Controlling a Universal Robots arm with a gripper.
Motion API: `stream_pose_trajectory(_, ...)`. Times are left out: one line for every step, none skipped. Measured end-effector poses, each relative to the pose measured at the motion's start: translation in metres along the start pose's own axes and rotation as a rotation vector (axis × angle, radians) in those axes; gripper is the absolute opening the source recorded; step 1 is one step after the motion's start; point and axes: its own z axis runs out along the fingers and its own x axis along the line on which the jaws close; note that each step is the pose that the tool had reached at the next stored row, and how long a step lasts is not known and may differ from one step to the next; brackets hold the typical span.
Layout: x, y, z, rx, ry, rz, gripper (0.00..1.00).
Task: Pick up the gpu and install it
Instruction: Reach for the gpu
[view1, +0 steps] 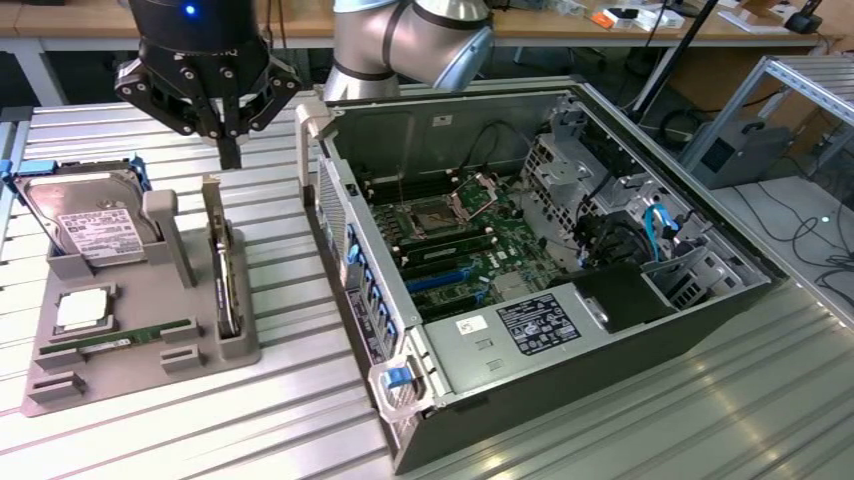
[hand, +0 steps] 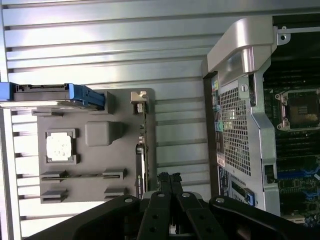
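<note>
The gpu (view1: 222, 268) is a thin card standing on its edge in a slot along the grey holder tray (view1: 160, 300), on the side nearest the computer case. My gripper (view1: 230, 158) hangs above the far end of the card, shut, with nothing between its fingers and a gap of air down to the card. In the wrist view the gpu (hand: 142, 145) shows edge-on as a dark strip with a metal rim on the tray (hand: 100, 160), and my gripper (hand: 169, 177) points at its near end. The open computer case (view1: 534, 250) shows its motherboard (view1: 461, 235).
On the tray, a hard drive (view1: 87, 222) in a blue carrier stands at the far end, with a processor chip (view1: 83, 310) and a green memory stick (view1: 114, 343) nearer the front. The ribbed metal table (view1: 694, 410) carries everything. Desks and cables lie beyond the case.
</note>
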Motion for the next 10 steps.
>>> stream_pose_trajectory(0.001, -0.0001, 0.0, 0.0, 0.0, 0.0, 0.13)
stream_pose_trajectory(0.002, -0.0001, -0.0001, 0.0001, 0.0, 0.0, 0.13)
stream_pose_trajectory(0.003, -0.0002, -0.0001, 0.0, 0.0, 0.0, 0.13)
stream_pose_trajectory(0.004, -0.0003, -0.0001, 0.0001, 0.0, 0.0, 0.13)
stream_pose_trajectory(0.005, -0.0004, -0.0001, 0.0, 0.0, 0.0, 0.13)
stream_pose_trajectory(0.007, -0.0005, -0.0002, 0.0001, 0.0001, 0.0, 0.13)
stream_pose_trajectory(0.009, -0.0007, -0.0002, 0.0, 0.0, 0.0, 0.13)
stream_pose_trajectory(0.011, -0.0009, -0.0003, 0.0001, 0.0001, 0.0, 0.13)
stream_pose_trajectory(0.013, -0.001, -0.0004, 0.0001, 0.0, 0.0, 0.13)
stream_pose_trajectory(0.013, -0.001, -0.0003, 0.0, 0.0, 0.0, 0.13)
